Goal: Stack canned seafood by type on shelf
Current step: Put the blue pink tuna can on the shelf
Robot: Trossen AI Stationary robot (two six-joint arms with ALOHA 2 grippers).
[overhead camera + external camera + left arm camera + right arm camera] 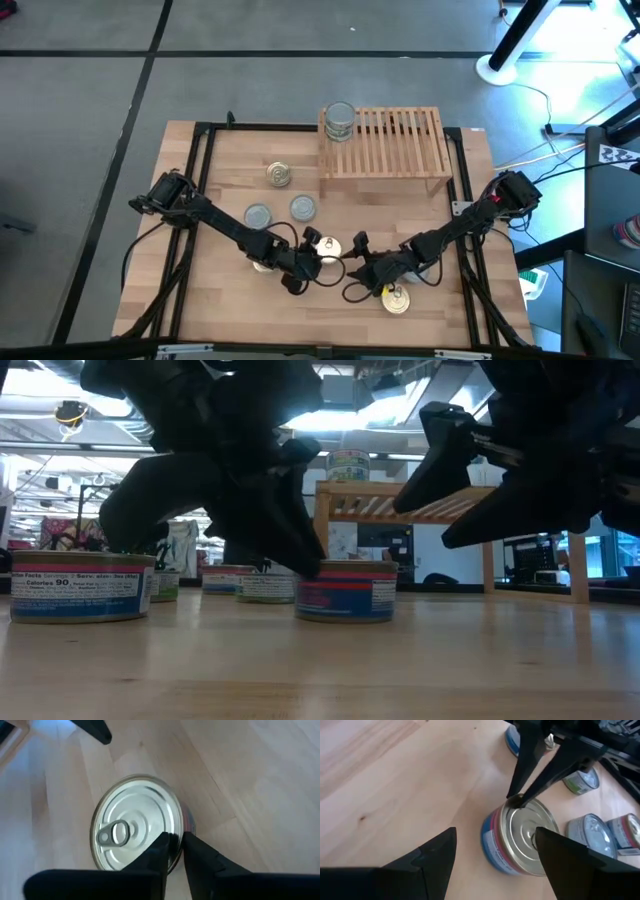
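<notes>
A short gold-topped tin [135, 820] with a pull ring and a blue-and-red label [345, 592] stands upright on the plank tabletop near its front middle [328, 247]. My left gripper [175, 845] is shut on its rim, reaching from the table's left [316, 252]. My right gripper [495, 855] hangs open a little above and to the right of that tin [358, 252], touching nothing. The slatted light-wood shelf [395, 145] stands at the far side, with two stacked tins on its left end. My left gripper pinches the tin's top rim [176, 836] on the side nearest its own arm, one finger over the lid and one outside the wall. The fingers [522, 775] slant down from the table's left. The tin stands upright with its base on the table.
Loose tins lie on the table: a gold-topped one [279, 175], two silver-topped ones [257, 216] [302, 208], and a gold-topped one [397, 300] under my right arm. Another tin [80, 585] shows close at the left of the low view. A black frame [200, 190] borders the tabletop.
</notes>
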